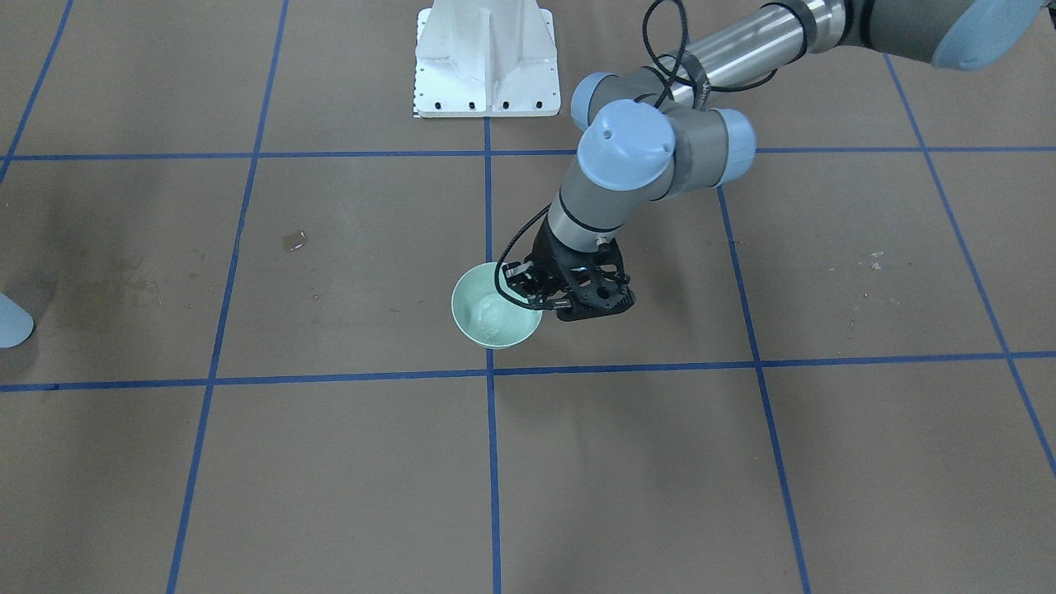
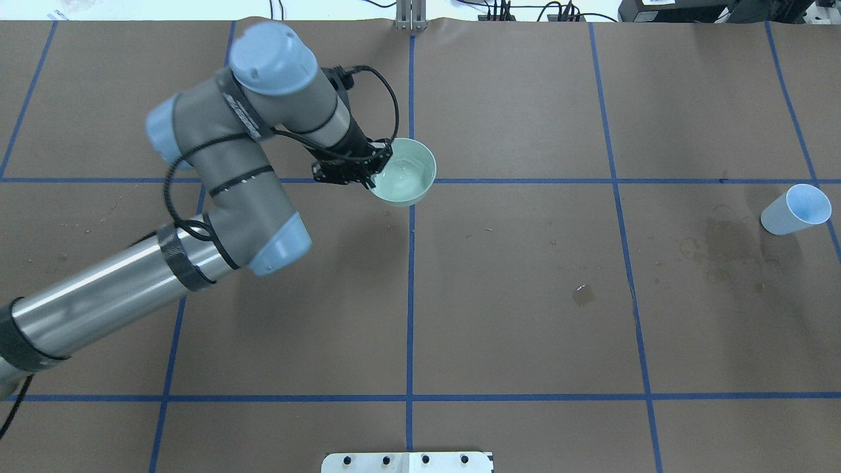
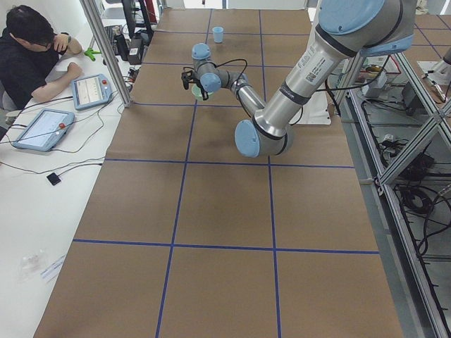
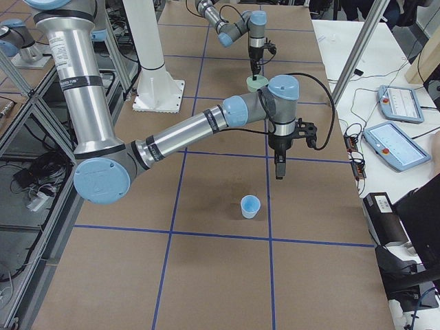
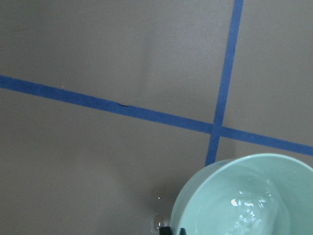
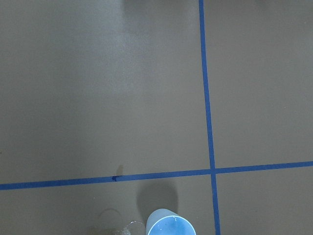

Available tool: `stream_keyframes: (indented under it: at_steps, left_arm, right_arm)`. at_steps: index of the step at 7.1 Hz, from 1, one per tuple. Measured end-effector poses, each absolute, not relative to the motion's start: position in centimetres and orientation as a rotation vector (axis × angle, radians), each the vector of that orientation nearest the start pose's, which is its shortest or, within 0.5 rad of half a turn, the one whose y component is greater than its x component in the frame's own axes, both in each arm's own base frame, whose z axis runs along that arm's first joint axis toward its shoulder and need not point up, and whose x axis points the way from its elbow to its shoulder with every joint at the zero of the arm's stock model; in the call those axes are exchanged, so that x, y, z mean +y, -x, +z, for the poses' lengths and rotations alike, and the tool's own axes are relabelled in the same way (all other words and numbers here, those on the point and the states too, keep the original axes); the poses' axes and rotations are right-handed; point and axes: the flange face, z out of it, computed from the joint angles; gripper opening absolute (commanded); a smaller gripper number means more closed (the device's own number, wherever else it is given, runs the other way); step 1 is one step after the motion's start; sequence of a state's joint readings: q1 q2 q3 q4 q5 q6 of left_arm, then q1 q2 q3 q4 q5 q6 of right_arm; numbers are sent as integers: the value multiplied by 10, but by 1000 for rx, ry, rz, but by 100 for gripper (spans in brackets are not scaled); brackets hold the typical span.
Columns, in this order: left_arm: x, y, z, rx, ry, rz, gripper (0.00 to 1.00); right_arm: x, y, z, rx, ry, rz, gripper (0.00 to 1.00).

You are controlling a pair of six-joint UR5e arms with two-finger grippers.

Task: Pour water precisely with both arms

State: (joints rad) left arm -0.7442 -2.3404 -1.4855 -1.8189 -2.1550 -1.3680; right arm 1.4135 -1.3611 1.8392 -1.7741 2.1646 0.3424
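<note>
My left gripper (image 1: 535, 299) is shut on the near rim of a mint-green bowl (image 1: 487, 330) at the table's middle grid crossing. It also shows in the overhead view (image 2: 373, 172). The bowl (image 2: 410, 167) holds a shallow pool of clear water (image 2: 402, 180), which glints in the left wrist view (image 5: 249, 215). My right gripper (image 4: 278, 168) shows only in the exterior right view. It points down above the table, just beyond a pale-blue paper cup (image 4: 250, 206). I cannot tell whether it is open or shut. The cup (image 2: 795, 209) stands alone at the right.
A small wet spot (image 2: 583, 294) lies on the brown paper, and damp stains (image 2: 716, 243) spread near the cup. The white pedestal (image 1: 485, 58) stands at the robot's side of the table. An operator (image 3: 35, 49) sits at a side desk with tablets.
</note>
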Motion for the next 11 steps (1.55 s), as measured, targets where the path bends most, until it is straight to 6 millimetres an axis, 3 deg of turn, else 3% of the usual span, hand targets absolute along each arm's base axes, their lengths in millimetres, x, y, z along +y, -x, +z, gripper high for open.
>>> stream_keyframes:
  at_steps: [1, 4, 5, 7, 10, 11]
  left_arm:
    - [-548, -426, 213, 1040, 58, -169, 0]
    - [-497, -261, 351, 949, -7, 29, 0]
    - [-476, -223, 400, 916, -15, 88, 0]
    - [-445, -185, 481, 885, -26, 149, 0]
    - [-442, -180, 586, 890, -52, 169, 0]
    - [-443, -181, 605, 891, -54, 171, 47]
  right_arm:
    - [-558, 8, 452, -658, -111, 76, 99]
    - [-557, -13, 480, -699, -99, 0, 99]
    - [-556, -21, 492, -714, -93, -13, 99]
    - [-549, -32, 506, -739, -82, -16, 99]
    - [-544, -36, 511, -751, -87, -17, 99]
    - [-544, -36, 512, -751, -89, -17, 99]
